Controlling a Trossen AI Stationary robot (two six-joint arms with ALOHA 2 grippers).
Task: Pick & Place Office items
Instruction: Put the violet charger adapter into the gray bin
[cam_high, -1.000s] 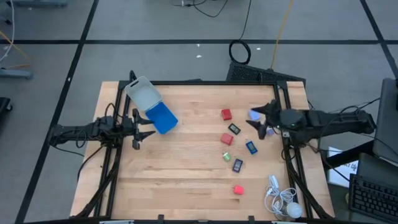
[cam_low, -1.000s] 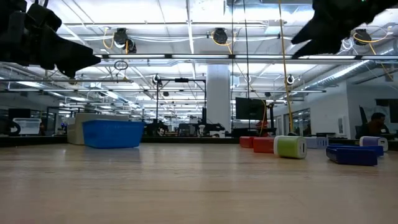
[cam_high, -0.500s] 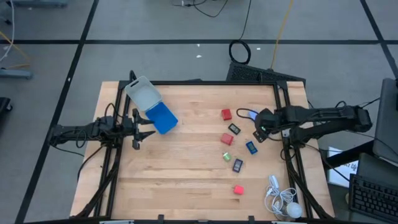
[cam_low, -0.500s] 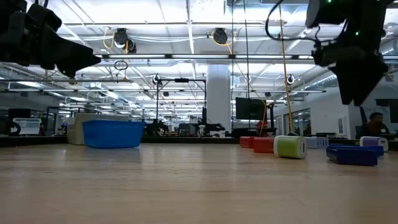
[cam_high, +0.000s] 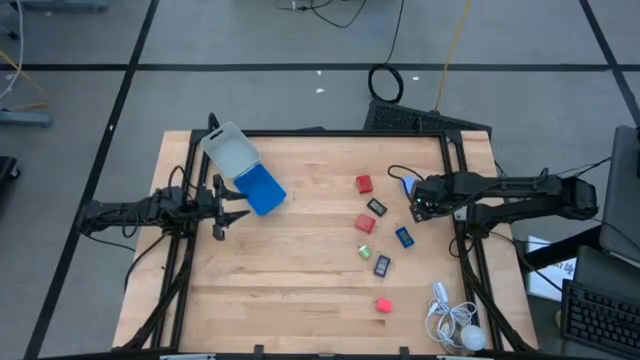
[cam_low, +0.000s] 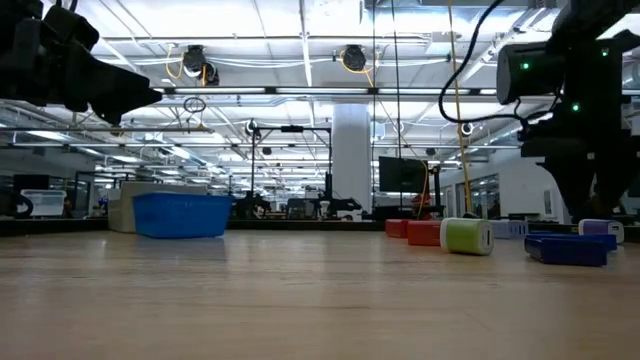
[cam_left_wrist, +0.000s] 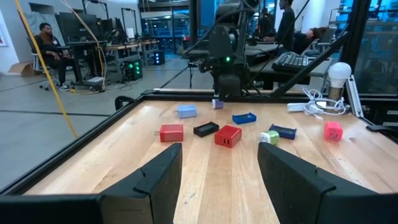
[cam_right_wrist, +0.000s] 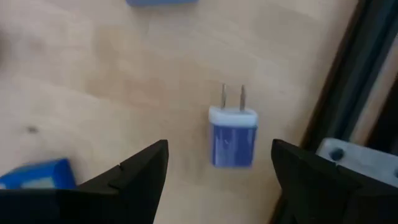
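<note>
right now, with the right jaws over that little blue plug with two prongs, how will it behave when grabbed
The blue plug looks like a stiff, blocky plastic piece, so it should not flex under the right gripper. It is small and likely light. It lies flat on the table, so rolling seems unlikely, but its smooth sides may slip or twist if caught off-centre. The thin prongs are probably best avoided.

pale smooth wood-plank table (cam_high: 300, 290), matt black metal frame rails (cam_right_wrist: 348, 93), glossy blue plastic plug adapter (cam_right_wrist: 232, 138) with bare metal prongs, translucent plastic box (cam_high: 228, 152), blue plastic tray (cam_high: 262, 190), matt dark gripper fingers (cam_left_wrist: 158, 180)
</note>
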